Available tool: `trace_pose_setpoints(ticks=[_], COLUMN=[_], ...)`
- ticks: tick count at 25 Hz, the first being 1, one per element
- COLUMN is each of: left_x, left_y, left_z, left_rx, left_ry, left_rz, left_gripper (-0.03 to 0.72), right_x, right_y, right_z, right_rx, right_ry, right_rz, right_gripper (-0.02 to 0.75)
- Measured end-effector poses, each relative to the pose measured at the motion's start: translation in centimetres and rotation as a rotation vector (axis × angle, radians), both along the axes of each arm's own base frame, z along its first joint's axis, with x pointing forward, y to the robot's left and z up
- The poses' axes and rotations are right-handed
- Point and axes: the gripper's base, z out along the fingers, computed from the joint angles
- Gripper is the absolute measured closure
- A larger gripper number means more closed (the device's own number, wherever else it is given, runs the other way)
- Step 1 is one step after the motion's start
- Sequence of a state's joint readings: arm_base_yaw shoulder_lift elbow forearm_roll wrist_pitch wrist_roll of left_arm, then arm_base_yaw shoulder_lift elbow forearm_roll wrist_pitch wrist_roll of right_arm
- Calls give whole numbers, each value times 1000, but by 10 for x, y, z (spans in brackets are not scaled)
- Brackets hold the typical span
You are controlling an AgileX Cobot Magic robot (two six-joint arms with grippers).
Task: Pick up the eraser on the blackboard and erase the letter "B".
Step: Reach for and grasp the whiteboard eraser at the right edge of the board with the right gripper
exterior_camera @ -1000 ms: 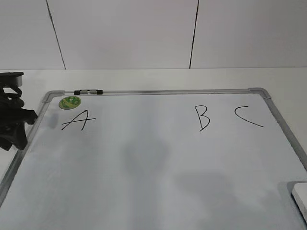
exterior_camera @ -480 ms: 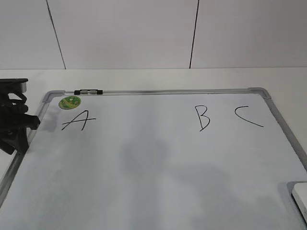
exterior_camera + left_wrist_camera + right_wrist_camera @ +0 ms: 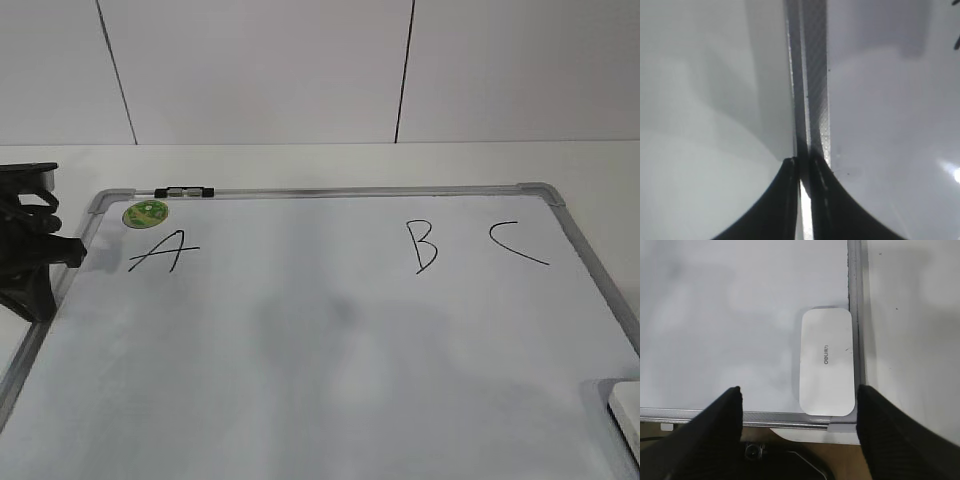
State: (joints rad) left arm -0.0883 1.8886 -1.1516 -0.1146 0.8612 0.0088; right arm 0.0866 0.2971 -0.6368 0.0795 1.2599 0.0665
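White eraser [image 3: 827, 361] unmoved at blackboard [image 3: 330, 340] corner, right jaws wide above, left jaws closed, shifted slightly.

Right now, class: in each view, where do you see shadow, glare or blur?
Exterior view: soft grey shadows mottle the blackboard. Left wrist view: bright glare at the right edge; left gripper close, blurred. Right wrist view: the eraser sharp, right gripper fingers blurred.

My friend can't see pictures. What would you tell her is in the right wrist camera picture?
A white eraser lies flat in the corner of a blackboard, right against its silver frame. The right gripper hangs open above it, one black finger on each side.
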Motion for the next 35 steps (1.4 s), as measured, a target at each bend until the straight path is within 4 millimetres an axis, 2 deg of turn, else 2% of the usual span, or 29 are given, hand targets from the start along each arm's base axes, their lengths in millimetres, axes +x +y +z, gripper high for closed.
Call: trace_pose_setpoints(ticks=[10, 15, 24, 29, 35], left_x=[0, 0, 0, 0, 0], left_y=[0, 0, 0, 0, 0], left_z=[0, 0, 0, 0, 0], left_rx=[0, 0, 0, 0, 0], left_ry=[0, 0, 0, 0, 0], left_rz=[2, 2, 2, 2, 2], left_gripper=[654, 654, 654, 653, 653], right_x=[37, 48, 79, 85, 85], right_y=[15, 13, 12, 6, 5], right_z=[-2, -7, -23, -28, -27], right_rx=[126, 90, 20, -46, -46], right_ry=[220, 277, 447, 478, 478], right_rz=[31, 16, 7, -13, -52], right_gripper=[186, 186, 186, 186, 186])
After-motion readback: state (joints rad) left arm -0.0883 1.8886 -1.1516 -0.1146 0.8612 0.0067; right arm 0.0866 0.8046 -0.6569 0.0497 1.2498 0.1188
